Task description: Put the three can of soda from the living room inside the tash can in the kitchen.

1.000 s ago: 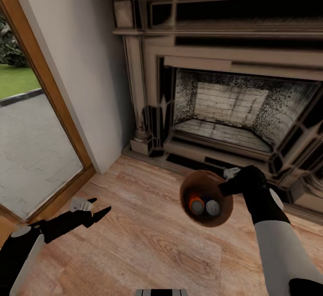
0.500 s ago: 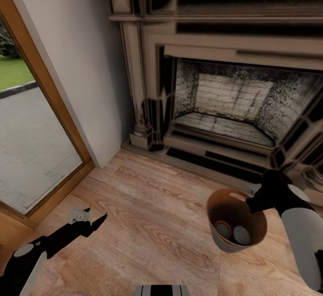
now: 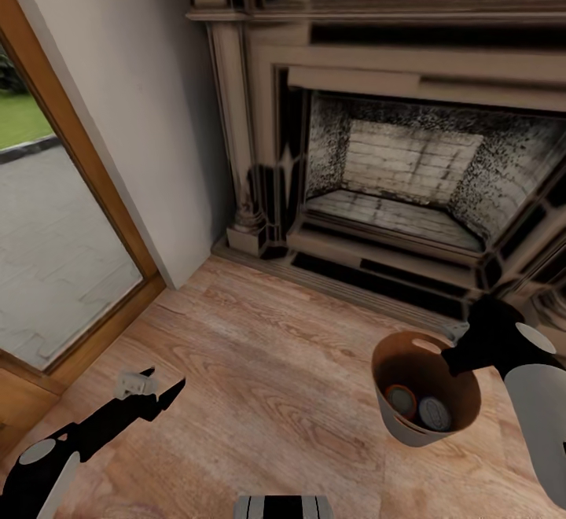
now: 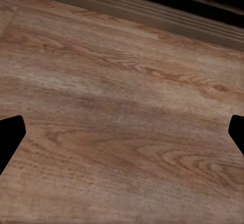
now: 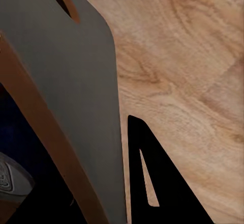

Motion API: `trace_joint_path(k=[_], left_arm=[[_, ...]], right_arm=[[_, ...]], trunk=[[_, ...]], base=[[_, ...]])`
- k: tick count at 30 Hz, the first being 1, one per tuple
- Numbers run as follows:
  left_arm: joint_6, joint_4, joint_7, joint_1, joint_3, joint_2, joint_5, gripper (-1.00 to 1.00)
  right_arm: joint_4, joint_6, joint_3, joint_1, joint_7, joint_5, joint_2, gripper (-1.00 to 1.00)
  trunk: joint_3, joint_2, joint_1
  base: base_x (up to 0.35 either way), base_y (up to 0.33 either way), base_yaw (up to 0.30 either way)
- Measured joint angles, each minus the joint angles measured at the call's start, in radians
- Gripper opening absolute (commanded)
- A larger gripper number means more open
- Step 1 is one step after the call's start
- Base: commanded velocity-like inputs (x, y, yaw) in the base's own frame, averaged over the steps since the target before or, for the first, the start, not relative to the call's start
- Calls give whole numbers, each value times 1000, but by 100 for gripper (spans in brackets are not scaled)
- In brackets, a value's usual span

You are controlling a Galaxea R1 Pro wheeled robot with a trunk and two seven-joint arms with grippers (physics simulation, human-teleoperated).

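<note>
The tash can (image 3: 391, 418), grey outside and tan-brown inside, hangs upright just above the wood floor at the lower right of the head view. My right gripper (image 3: 460, 359) is shut on its far rim. Two soda cans lie in its bottom, one orange (image 3: 401, 399) and one dark with a silver top (image 3: 434, 414). The right wrist view has the bin's grey wall (image 5: 66, 81), a can top (image 5: 9, 177) and one black finger (image 5: 152, 183) outside the wall. My left gripper (image 3: 161, 389) is open and holds nothing; in its wrist view the gripper (image 4: 122, 132) has only floor between its fingertips.
A brick fireplace (image 3: 409, 165) with a stone surround stands ahead on a low hearth step. A white wall and a wood-framed glass door (image 3: 63, 252) are at the left. Pale wood floor (image 3: 267, 369) lies open between my arms.
My right arm has carried the bin to the right and lower, and it has turned from tilted towards me to upright. The view has shifted slightly. The left arm has barely moved.
</note>
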Motion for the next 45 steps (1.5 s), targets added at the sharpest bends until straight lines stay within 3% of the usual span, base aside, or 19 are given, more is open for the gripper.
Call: trace_joint_path(k=[5, 19, 23, 28, 29, 32, 36, 40, 45], left_arm=[[0, 6, 25, 2, 0, 0, -1, 100], [-1, 10, 46, 2, -1, -1, -1, 100], [-1, 9, 47, 2, -1, -1, -2, 100], [0, 2, 50, 2, -1, -1, 0, 100], [0, 2, 50, 2, 0, -1, 0, 100], [0, 6, 50, 2, 0, -1, -1, 100], [0, 9, 51, 2, -1, -1, -3, 100], [0, 10, 51, 2, -2, -1, -2, 100], [-1, 10, 51, 2, -2, -2, -3, 100]], right_arm=[[0, 1, 0, 0, 0, 0, -9, -100], [1, 1, 2, 0, 2, -4, -19, -100], [1, 0, -4, 0, 2, -4, -18, -100], [2, -2, -4, 0, -2, -8, -2, -100], [2, -13, -1, 0, -4, 5, 12, -100], [3, 8, -2, 0, -1, -25, 27, -100], [3, -7, 0, 0, -4, 3, 29, -100], [3, 3, 1, -1, -2, -12, 32, -100], [3, -1, 2, -1, -3, -5, 32, -100]], trunk=[[-19, -1, 2], [-19, -1, 2], [-35, -2, 4], [-47, -3, 5], [-47, -3, 5], [-54, -3, 6], [-70, -4, 8], [-70, -4, 8], [-89, -5, 10]], base=[[0, 0, 0], [0, 0, 0], [0, 0, 0], [0, 0, 0], [0, 0, 0], [0, 0, 0], [0, 0, 0], [0, 0, 0], [0, 0, 0]])
